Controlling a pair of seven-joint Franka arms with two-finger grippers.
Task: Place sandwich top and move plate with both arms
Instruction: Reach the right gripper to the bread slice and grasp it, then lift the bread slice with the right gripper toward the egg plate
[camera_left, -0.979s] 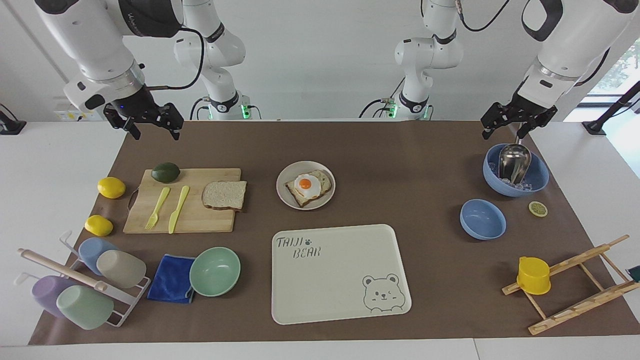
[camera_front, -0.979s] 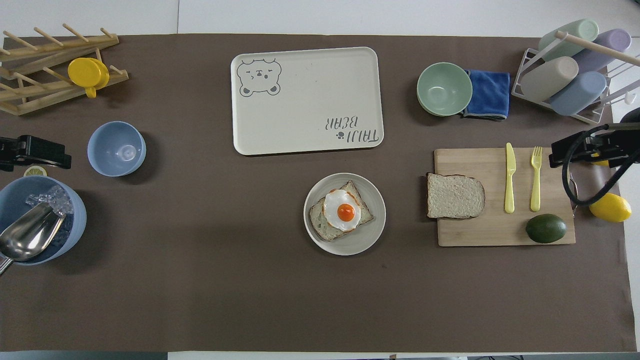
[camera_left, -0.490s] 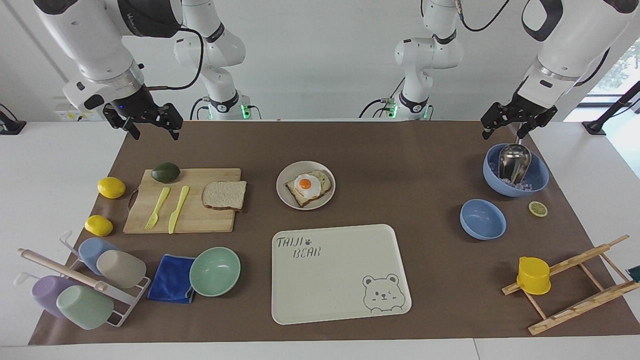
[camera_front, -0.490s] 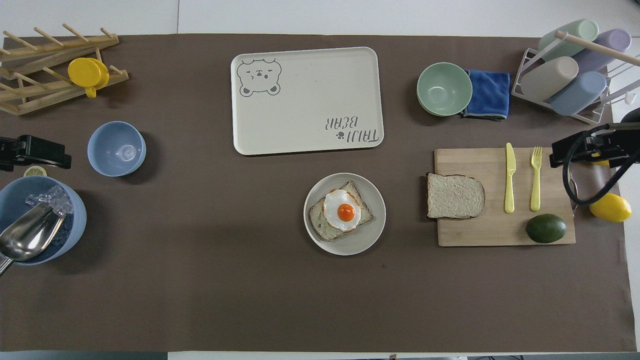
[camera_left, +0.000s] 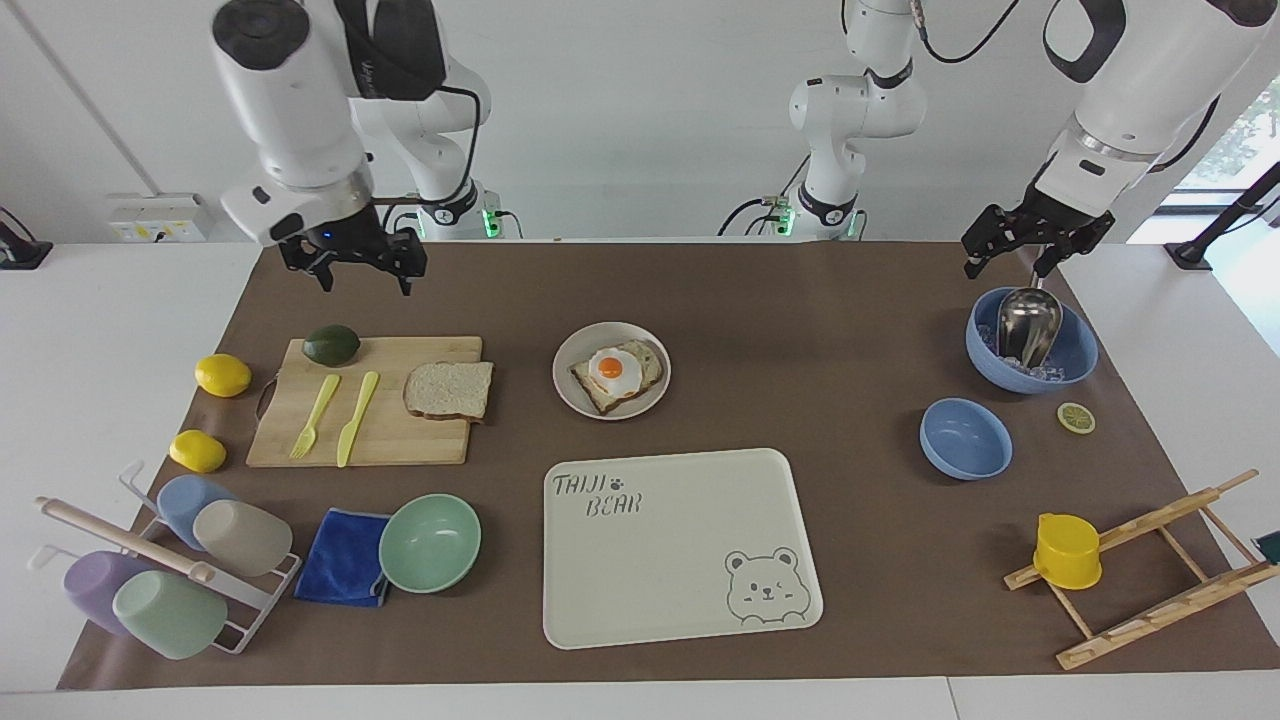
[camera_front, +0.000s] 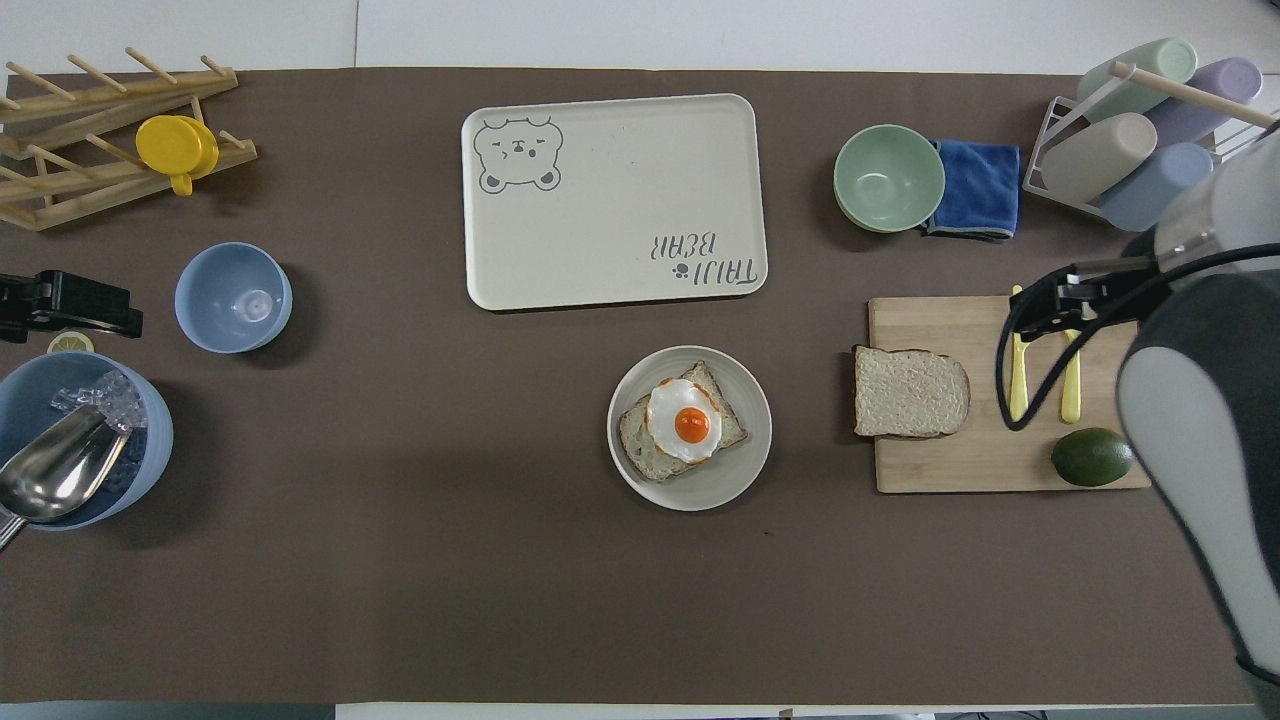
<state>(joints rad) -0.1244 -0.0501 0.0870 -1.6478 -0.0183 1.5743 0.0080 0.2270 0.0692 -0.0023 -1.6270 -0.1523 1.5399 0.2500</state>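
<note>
Right gripper (camera_left: 363, 276): raised in the air over the rectangular wooden cutting board (camera_left: 390, 445); fingers spread apart, holding nothing.
Left gripper (camera_left: 1008, 263): raised over the worktop (camera_left: 800, 330) edge beside the large blue bowl with metal scoop (camera_left: 1070, 355); fingers parted, empty; this arm waits.
Sandwich top, light brown speckled bread slice (camera_left: 449, 390): flat on the cutting board, at the end toward the plate.
Round pale beige plate (camera_left: 575, 395): mid-worktop, beside the board, carrying the toast slice with fried egg (camera_left: 616, 372).
Cream rectangular bear tray (camera_left: 680, 545): farther from the robots than the plate.
</note>
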